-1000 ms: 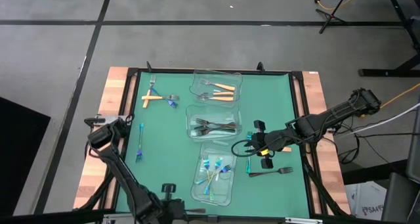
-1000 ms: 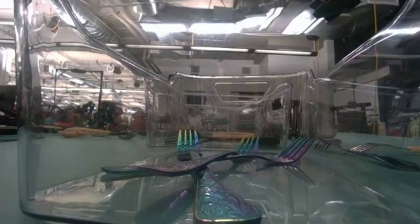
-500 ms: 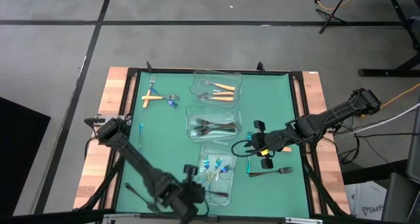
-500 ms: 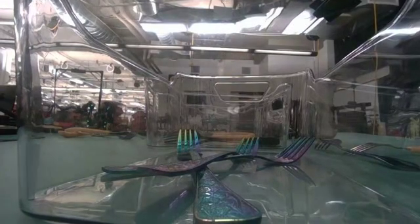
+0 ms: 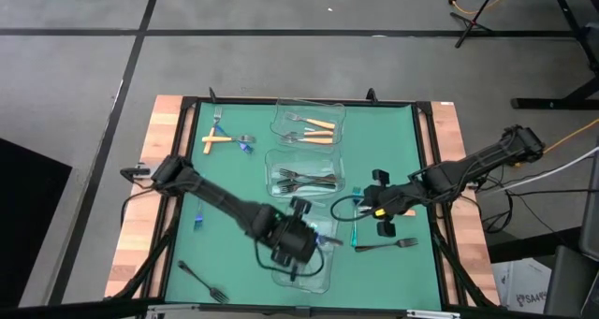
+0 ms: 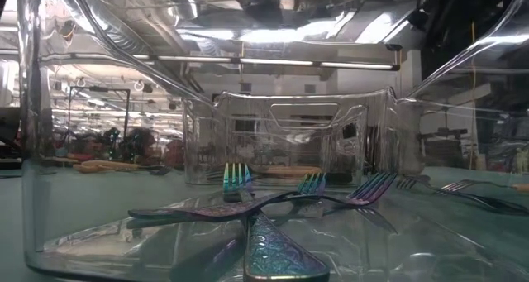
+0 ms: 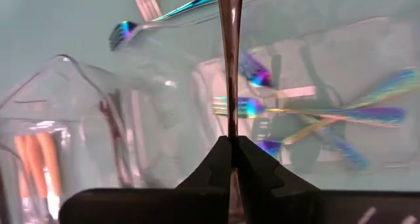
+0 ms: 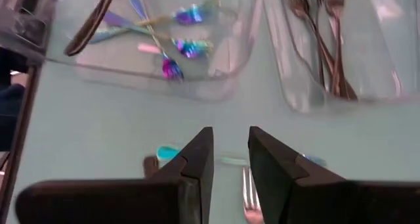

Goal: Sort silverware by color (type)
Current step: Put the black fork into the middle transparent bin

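The left gripper (image 7: 230, 145) has its fingers pressed together on the handle of a thin, dark-looking metal fork (image 7: 230, 66). It hangs over the clear rectangular plastic container (image 5: 323, 274) of iridescent blue-teal forks (image 7: 308, 112), near the green counter's (image 5: 393, 141) edge at the foot of the high view.

Such a fork is likely light, stiff and slippery, so a pinch across mid-handle suits it best.

The right gripper (image 8: 230, 152) has its fingers spread and empty, well above the counter's right half.

1 second ago the left arm lay along the counter's left edge. It has since swung inward.
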Motion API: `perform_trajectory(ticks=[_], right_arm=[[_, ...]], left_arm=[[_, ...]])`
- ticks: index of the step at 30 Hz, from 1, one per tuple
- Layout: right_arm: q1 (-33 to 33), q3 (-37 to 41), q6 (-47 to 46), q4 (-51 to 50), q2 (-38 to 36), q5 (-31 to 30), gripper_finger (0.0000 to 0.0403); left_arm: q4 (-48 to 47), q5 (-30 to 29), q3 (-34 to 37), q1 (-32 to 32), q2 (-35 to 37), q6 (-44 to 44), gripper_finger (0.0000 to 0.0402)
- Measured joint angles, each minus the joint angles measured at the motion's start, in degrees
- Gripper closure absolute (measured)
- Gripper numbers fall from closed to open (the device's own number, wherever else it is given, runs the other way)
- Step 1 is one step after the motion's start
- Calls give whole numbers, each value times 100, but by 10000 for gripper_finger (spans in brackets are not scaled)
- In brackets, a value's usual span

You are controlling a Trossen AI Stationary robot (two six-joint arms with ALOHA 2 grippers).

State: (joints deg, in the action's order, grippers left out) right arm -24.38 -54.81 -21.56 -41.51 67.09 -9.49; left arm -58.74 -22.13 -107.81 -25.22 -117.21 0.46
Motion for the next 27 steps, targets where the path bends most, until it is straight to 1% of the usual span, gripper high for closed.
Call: perform_trajectory(ticks=[3,8,13,18,19,24,27], right_arm=[[0,0,-124,-338,-126,-1,315],[0,0,-214,-596,-347,-3,315],[0,0,-460,-858,-481,-3,315],[0,0,-551,-1078,-481,-1,315],[0,0,-553,-1079,-476,-1,315],[0,0,-562,-1067,-459,1,315],[0,0,-562,-1064,-457,1,315]], left_arm=[[21,-17,0,282,0,293,397],[-66,-255,0,810,0,601,397],[-281,-265,0,1456,0,682,397],[-293,-218,0,2066,0,913,397],[-297,-125,0,2176,0,912,397],[-297,875,2,2628,-49,734,397],[-297,1029,7,2720,-100,737,397]])
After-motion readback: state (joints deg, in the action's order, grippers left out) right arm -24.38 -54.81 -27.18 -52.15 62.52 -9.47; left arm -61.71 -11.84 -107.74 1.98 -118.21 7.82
